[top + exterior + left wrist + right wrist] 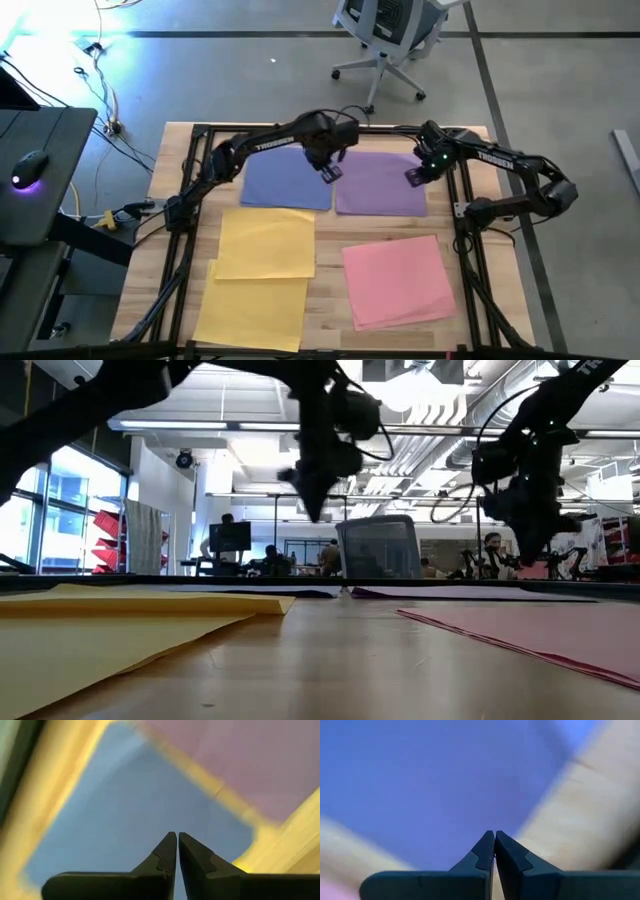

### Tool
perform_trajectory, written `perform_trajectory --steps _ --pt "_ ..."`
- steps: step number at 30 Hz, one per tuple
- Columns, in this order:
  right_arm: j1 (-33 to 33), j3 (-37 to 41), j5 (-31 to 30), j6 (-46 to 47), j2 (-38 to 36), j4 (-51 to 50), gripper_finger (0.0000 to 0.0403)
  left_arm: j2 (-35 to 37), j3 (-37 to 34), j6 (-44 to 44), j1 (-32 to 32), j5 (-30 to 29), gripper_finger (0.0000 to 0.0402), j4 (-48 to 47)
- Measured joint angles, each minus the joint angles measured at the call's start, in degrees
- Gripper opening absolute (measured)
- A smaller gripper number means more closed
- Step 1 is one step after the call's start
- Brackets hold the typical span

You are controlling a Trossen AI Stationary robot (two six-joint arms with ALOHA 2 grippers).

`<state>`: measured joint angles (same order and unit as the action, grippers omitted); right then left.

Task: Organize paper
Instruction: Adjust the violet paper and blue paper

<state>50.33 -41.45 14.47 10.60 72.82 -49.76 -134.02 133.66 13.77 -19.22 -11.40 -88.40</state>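
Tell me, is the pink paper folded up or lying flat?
Lying flat. The pink paper is spread out on the wooden table; slightly offset edges suggest several stacked sheets.

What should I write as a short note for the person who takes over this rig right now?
Left gripper: shut, empty, above the blue paper.
Right gripper: shut, empty, above the purple paper.
Yellow sheets lie at the near left, one over another and out of line. Pink sheets lie at the near right, slightly fanned.
Done: colours are grouped.
Left: probably squaring the yellow and pink stacks.
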Motion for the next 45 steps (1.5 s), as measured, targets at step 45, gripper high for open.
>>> perform_trajectory --steps 45 --pt "-17.02 2.89 -10.21 16.14 15.55 25.44 0.0000 24.57 -66.70 8.17 -12.99 5.83 0.0000 38.58"
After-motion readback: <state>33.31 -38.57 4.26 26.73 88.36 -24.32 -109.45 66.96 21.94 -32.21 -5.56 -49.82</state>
